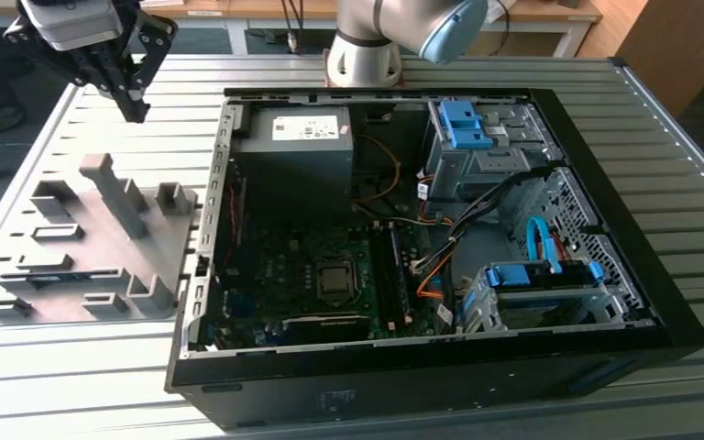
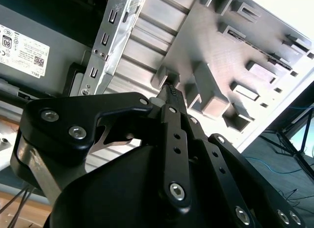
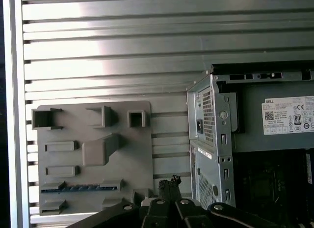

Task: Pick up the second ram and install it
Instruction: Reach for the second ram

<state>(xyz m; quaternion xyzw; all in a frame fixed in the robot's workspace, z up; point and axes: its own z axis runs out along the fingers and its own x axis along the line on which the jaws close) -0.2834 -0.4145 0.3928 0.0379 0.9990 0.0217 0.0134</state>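
The second ram (image 3: 78,188) is a thin dark strip with a blue edge, standing on edge between two blocks of the grey holder plate (image 3: 140,149). In the exterior view the ram (image 1: 61,274) sits near the plate's (image 1: 77,310) front, at that view's left. My gripper (image 1: 136,112) hangs high above the plate's edge nearest the case, well away from the ram. Its black fingers point down, are shut together and hold nothing. Both wrist views show the closed tips (image 3: 169,181) (image 2: 171,89) over the plate's edge on the side nearest the case.
An open black computer case (image 1: 645,275) lies on the slatted metal table (image 1: 59,385) at the exterior view's right. It holds the motherboard (image 1: 315,275), a grey power supply (image 1: 291,147), blue drive bays (image 1: 468,124) and orange and blue cables. The arm's base (image 1: 365,60) stands behind the case.
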